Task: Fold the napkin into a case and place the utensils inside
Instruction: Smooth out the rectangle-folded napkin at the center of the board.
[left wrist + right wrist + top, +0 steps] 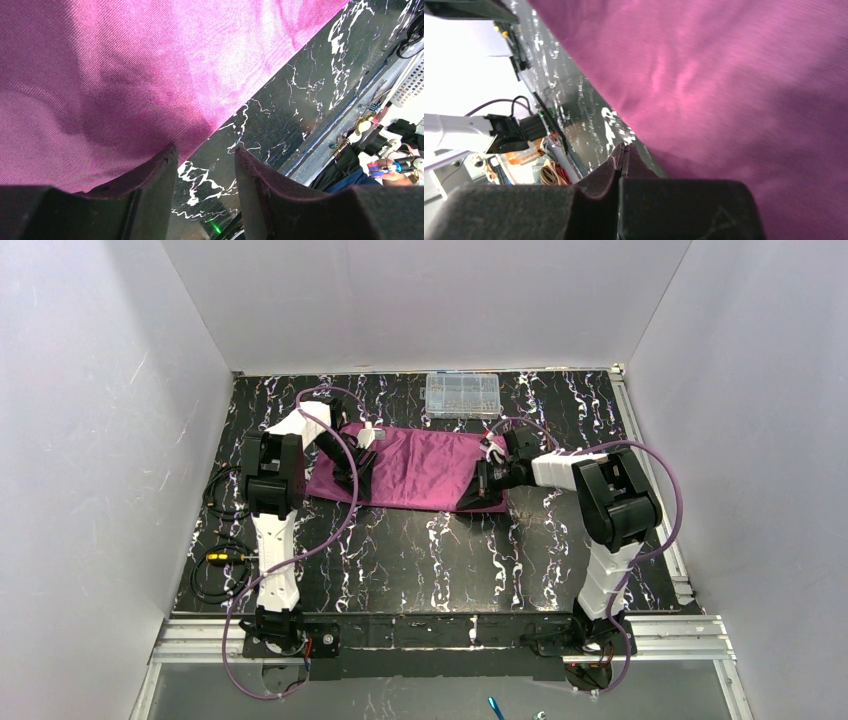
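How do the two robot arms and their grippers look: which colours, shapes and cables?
The left arm and the right arm have white angular links and bulky black joint housings. A thin purple cable loops along each arm. The left gripper and the right gripper each have two dark, matte, wedge-shaped fingers.

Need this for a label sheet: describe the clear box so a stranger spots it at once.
On the black marbled table, look to the far edge. The clear box sits there, just beyond the purple napkin; it alone is see-through and split into compartments.
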